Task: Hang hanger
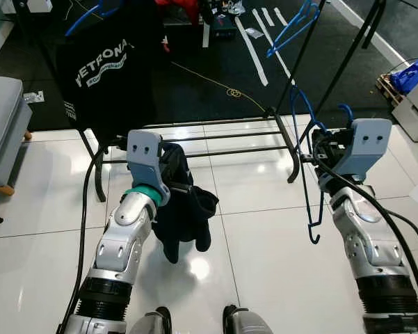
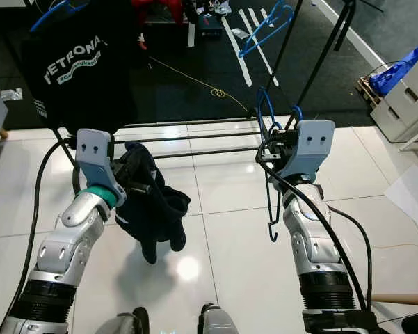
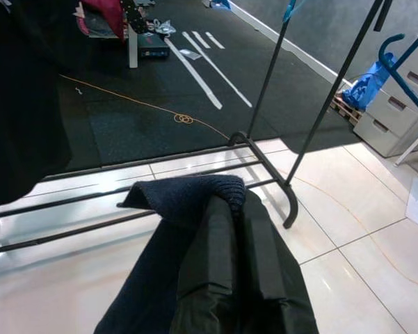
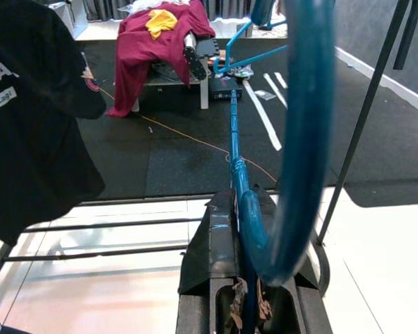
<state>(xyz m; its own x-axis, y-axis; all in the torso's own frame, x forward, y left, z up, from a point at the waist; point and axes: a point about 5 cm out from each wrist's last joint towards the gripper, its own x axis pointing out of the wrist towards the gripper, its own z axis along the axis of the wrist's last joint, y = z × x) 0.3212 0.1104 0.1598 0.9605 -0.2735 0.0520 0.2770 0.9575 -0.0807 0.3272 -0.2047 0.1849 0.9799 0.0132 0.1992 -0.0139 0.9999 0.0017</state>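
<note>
Item: blue hanger (image 1: 307, 174). I see it clamped between the fingers of my right gripper (image 4: 249, 278), jaws clenched on its thin blue wire; its broad hook curves up close before the wrist camera. In the head view it hangs down from the gripper, a small hook at its lower tip above the white tiles, just in front of the clothes rack (image 1: 292, 149).

Right arm: forearm raised forward, wrist at the near right post of the rack.

Item: dark garment (image 1: 184, 209). My left gripper (image 3: 229, 229) is closed on it, fingers wrapped in the cloth, which droops in a bunch below the wrist. Left forearm is raised likewise, near the rack's low bars.

Item: black T-shirt (image 1: 104, 66) with white lettering, hanging on the rack, far left.

Item: second blue hanger (image 1: 292, 24), far right, on the rack's top rail.
</note>
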